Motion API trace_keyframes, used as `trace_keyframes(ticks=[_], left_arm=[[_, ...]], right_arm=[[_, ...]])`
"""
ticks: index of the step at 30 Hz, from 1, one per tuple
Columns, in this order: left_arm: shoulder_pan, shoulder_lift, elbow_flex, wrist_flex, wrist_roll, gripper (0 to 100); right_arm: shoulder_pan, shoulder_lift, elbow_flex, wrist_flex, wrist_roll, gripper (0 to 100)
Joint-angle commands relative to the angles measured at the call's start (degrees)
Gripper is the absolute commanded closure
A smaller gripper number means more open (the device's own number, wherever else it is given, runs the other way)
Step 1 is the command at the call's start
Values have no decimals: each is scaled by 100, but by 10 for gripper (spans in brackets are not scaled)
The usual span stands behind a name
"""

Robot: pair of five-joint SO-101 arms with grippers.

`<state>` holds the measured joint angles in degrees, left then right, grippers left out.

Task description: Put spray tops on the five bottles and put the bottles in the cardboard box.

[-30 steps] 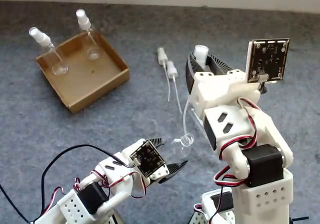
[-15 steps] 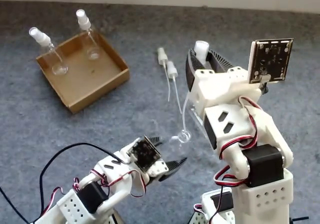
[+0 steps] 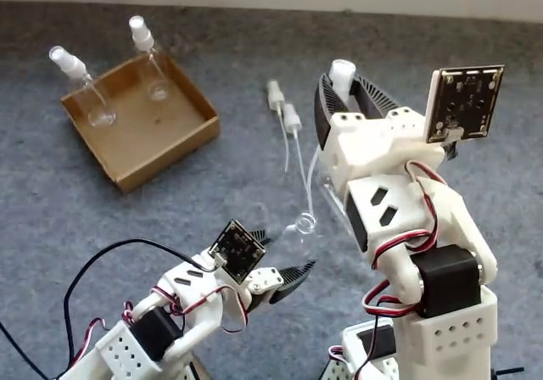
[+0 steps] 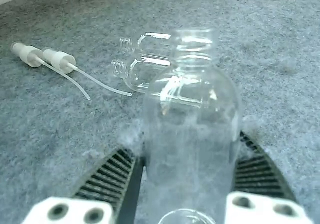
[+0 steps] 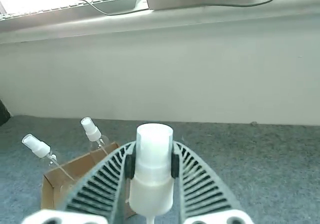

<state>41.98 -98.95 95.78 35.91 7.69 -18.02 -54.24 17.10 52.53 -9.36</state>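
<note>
Soft, even daylight lies over the grey carpet (image 3: 212,193), with faint shadows and a weak one inside the cardboard box (image 3: 140,138). In the right wrist view, the strip above the pale wall (image 5: 200,69) burns out to white, and the spray top (image 5: 152,169) is lit flatly. The bottle (image 4: 190,134) carries small white glints.

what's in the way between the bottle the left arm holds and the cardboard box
Nothing visible does. The two loose spray tops lie beyond the straight path from the bottle in the left gripper to the cardboard box, and the two capped bottles stand along the box's far side.
</note>
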Motion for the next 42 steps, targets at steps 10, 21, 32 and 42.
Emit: trace_keyframes(ticks=[10,21,32,42], left_arm=[[-101,-75,-312,-132,88,864],[-312,-75,-295,-149,88,864],[-787,-75,-268,-343,88,864],[-796,-75,-259,-431,88,864]], right_arm=[[-31,-84,892,-936,-62,994],[-31,-92,1200,-936,-62,994],[-75,-92,1209,-444,-70,994],[-787,-92,1218,505,-70,994]])
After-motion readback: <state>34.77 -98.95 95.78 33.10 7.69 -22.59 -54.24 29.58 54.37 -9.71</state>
